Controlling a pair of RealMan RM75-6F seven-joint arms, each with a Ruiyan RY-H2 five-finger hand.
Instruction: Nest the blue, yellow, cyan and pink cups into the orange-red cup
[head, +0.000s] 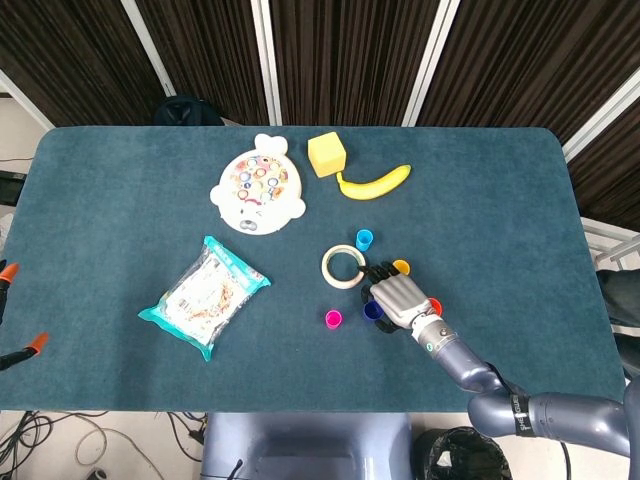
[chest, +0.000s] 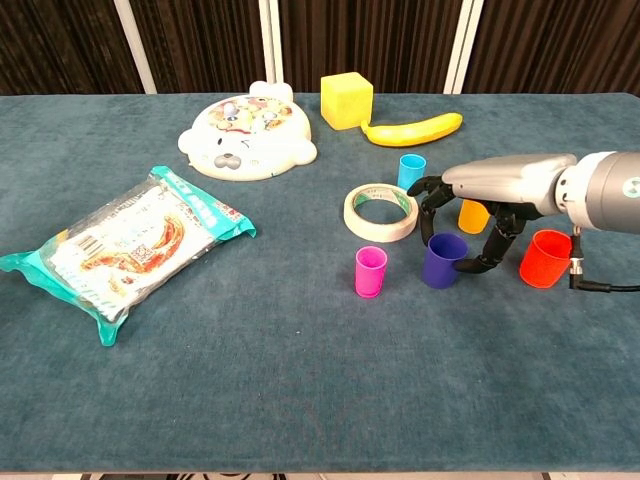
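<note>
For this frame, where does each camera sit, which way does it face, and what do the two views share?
Head view: high above the table, looking steeply down; shows the right hand and forearm over the blue cup.
Chest view: low at the near table edge, looking across it; shows the same hand from the side.
Shared: blue cup, orange-red cup, tape roll.

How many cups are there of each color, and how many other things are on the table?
Blue cup: 1
Yellow cup: 1
Cyan cup: 1
Pink cup: 1
Orange-red cup: 1
Other things: tape roll, banana, yellow block, snack bag, bear-face toy: 5
Total: 10
</note>
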